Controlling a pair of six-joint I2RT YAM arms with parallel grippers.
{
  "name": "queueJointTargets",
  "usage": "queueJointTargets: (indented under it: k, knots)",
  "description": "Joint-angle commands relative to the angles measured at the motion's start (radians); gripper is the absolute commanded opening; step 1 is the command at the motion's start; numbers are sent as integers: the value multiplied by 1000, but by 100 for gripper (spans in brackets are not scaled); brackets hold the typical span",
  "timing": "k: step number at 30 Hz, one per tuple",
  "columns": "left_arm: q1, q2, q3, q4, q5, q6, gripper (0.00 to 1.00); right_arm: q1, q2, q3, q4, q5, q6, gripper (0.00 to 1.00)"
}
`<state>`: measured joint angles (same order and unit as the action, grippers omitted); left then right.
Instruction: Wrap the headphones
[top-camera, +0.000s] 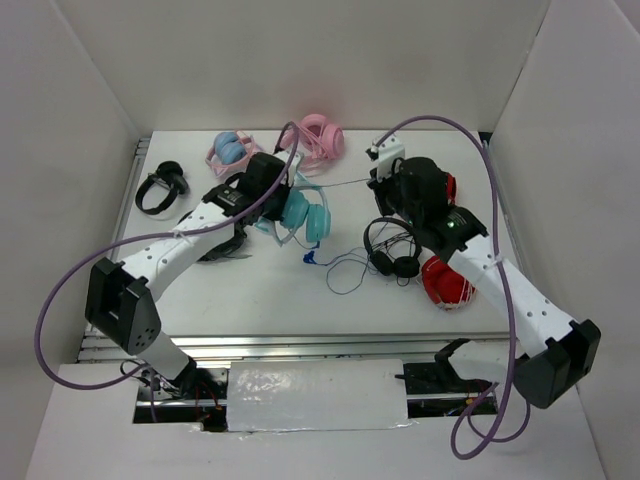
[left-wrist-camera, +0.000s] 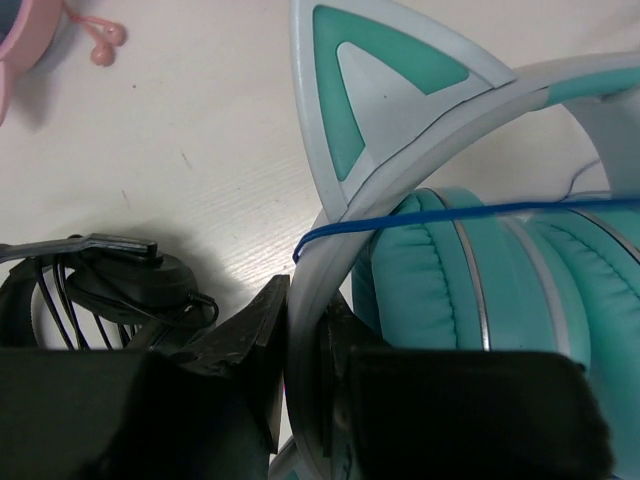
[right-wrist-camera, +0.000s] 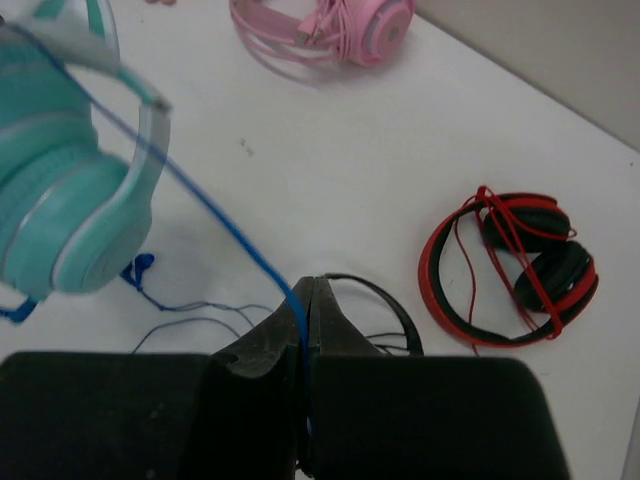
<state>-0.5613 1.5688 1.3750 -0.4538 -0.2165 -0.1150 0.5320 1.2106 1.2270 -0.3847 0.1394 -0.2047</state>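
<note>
Clamped with the left gripper (left-wrist-camera: 303, 335) on the pale headband of the headphones (left-wrist-camera: 480, 270). A narrow hold, nothing but the band's thickness between the jaws, just below one teal cat ear (left-wrist-camera: 380, 90). Cannot tell whether lifted or resting on the table (top-camera: 250, 290).

Pinched fully shut with the right gripper (right-wrist-camera: 305, 305) on the thin blue cable (right-wrist-camera: 200, 195), pulled taut in a straight line left and slightly down to the headband. Seen from the left wrist crossing the band and running on over the top of the teal ear cushion (left-wrist-camera: 440, 290).

Placed left of the table's centre, right under the left wrist, ear cups facing the near edge. Spare cable left in loose loops on the table between the two arms, its blue plug (top-camera: 312, 258) just in front of the cups.

Further out — a black pair (top-camera: 392, 250) just beside the right gripper, a red-and-black pair (right-wrist-camera: 515, 265) to its right, a red pair (top-camera: 447, 282) against the right forearm. At the far edge, an all-pink pair (top-camera: 322, 135) and a pink-and-blue pair (top-camera: 230, 150). At the far left, another black pair (top-camera: 160, 185), well apart from the rest.
</note>
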Motion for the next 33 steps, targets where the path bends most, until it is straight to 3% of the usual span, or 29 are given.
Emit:
queueJointTargets:
  k: [1, 8, 12, 16, 19, 25, 27, 29, 30, 32, 33]
  knots:
    - [35, 25, 97, 38, -47, -86, 0, 8, -81, -101, 76, -7, 56, 0]
    - [162, 45, 197, 29, 38, -109, 0, 37, -189, -276, 138, -40, 159, 0]
    - [198, 30, 271, 46, 170, -83, 0, 39, -200, -385, 225, -194, 172, 0]
    - [212, 26, 340, 50, 325, -45, 0, 42, -157, -454, 424, -334, 199, 0]
    - [221, 51, 491, -3, 441, -35, 0, 51, -102, -495, 553, -424, 199, 0]
    - [213, 59, 688, -118, 707, -28, 0, 62, 13, -546, 778, -446, 177, 8]
    - [196, 39, 700, -124, 736, -23, 0, 63, 50, -554, 832, -472, 176, 9]
    - [169, 8, 700, -128, 767, -21, 0, 66, 108, -554, 930, -491, 183, 16]
    - [161, -6, 697, -122, 790, -28, 0, 66, 127, -552, 970, -494, 188, 38]
    - [158, -26, 696, -103, 865, -60, 0, 68, 200, -543, 1119, -492, 237, 41]
    - [152, -27, 706, -108, 884, -64, 0, 68, 228, -532, 1159, -521, 248, 49]
